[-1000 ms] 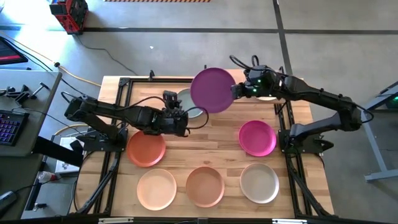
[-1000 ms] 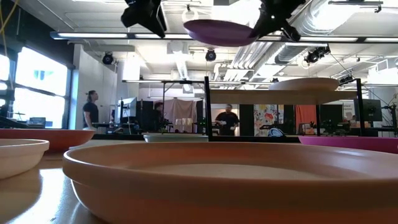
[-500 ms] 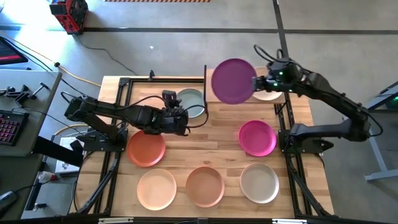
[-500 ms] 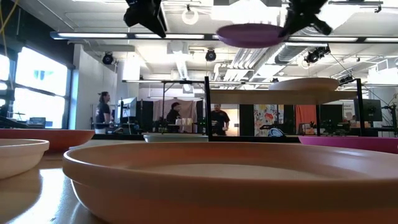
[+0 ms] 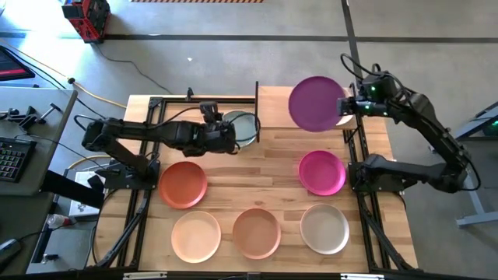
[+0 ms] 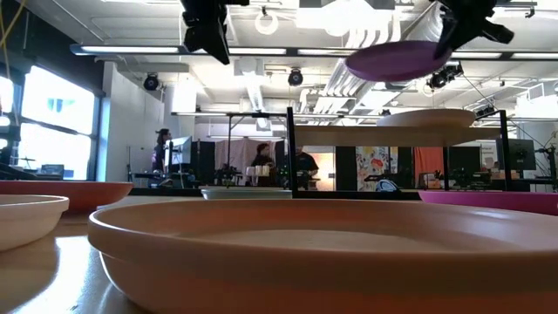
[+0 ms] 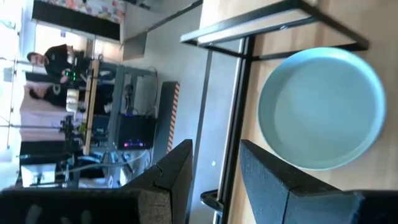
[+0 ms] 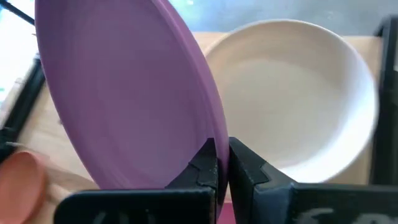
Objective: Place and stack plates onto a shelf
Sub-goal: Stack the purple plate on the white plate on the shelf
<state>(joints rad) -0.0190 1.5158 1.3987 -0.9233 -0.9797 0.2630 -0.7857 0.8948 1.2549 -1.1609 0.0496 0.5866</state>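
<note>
My right gripper [image 5: 345, 105] is shut on a purple plate [image 5: 317, 103] held in the air over the shelf [image 5: 276, 101], a small raised light-wood board on black posts at the table's far side. Under the plate, a cream plate [image 8: 292, 93] rests flat on the shelf's right half. My left gripper [image 5: 230, 134] hovers open beside a pale blue-green plate [image 7: 320, 106] that lies on the table left of the shelf; nothing is between its fingers. My right gripper pinches the purple plate's rim [image 8: 208, 127] between its two fingers [image 8: 205, 165], on the plate's side toward the table's right edge. The fingers come from the right, slanting down. The plate is lifted clear above the cream plate and tilted, its far-from-gripper side lower [image 6: 397, 59].
On the tabletop lie a rust-orange plate [image 5: 183, 184], a magenta plate [image 5: 322, 172], a peach plate [image 5: 196, 236], a terracotta plate [image 5: 257, 232] and a beige-grey plate [image 5: 324, 228]. A black shelf post [image 6: 290, 153] stands near the pale blue-green plate. People stand in the room behind.
My right gripper has carried the purple plate toward the table's right edge, from the shelf's left end to above the cream plate, and the plate has tipped from level to tilted. My left gripper has swung toward the far edge, nearer the pale blue-green plate, staying open.
</note>
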